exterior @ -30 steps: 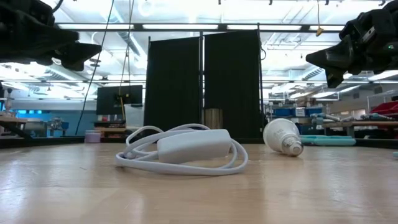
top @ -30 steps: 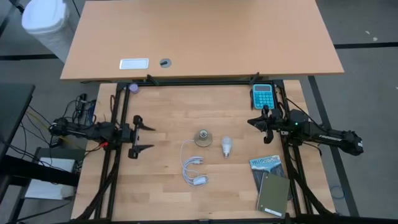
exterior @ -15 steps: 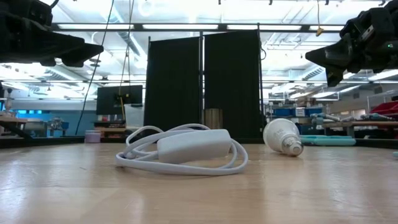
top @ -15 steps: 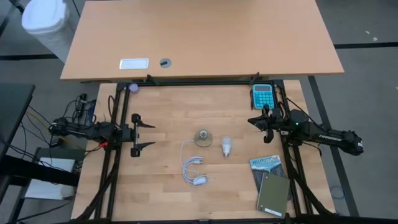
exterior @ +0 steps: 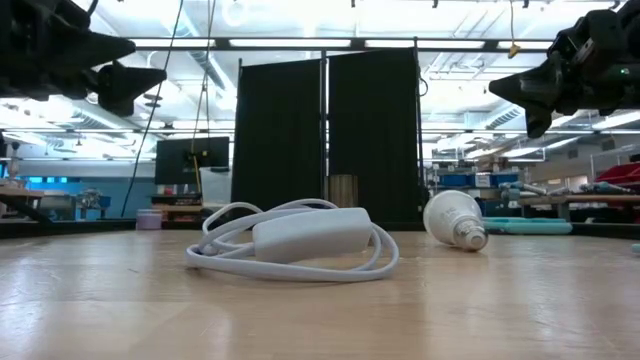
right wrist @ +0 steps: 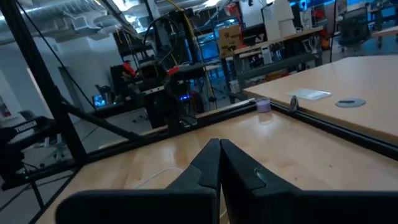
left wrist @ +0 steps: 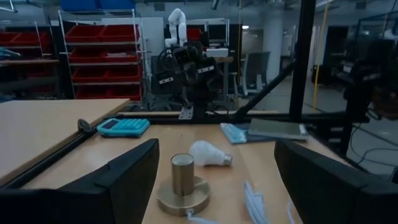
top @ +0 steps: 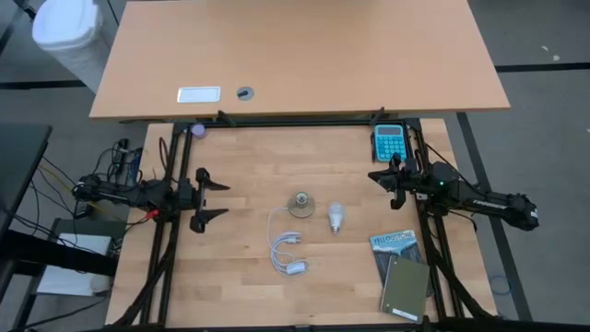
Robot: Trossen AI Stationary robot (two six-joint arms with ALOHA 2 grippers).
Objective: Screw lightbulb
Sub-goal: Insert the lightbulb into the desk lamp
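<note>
Table [top: 240,277]: pale wood-plank top, seen from above with both arms at its sides.

Lightbulb [top: 336,218]: small, white, lying on its side near the middle of the table, free of both grippers. Screw base points toward the near edge in the high view. In the low view [exterior: 454,220] it rests on the wood with the base toward the camera and to the right.

Socket [top: 300,204]: round base with an upright brass-coloured collar, standing just beside the lightbulb on its left, apart from it. Also in the left wrist view [left wrist: 183,186], with the lightbulb [left wrist: 210,154] behind it.

Cord [top: 284,247]: white, coiled in loose loops, with an inline switch [top: 296,268], lying nearer the front edge than the socket. The low view shows the coil [exterior: 290,242] flat on the table.

Left gripper [top: 212,195]: at the table's left side, above the surface, fingers spread wide, holding nothing.

Right gripper [top: 373,178]: at the right side, above the surface, fingers pressed together, holding nothing.

Calculator [top: 389,143]: teal, at the far right corner.

Booklet [top: 395,245] and grey notebook [top: 404,289]: at the near right, the notebook overlapping the booklet.
</note>
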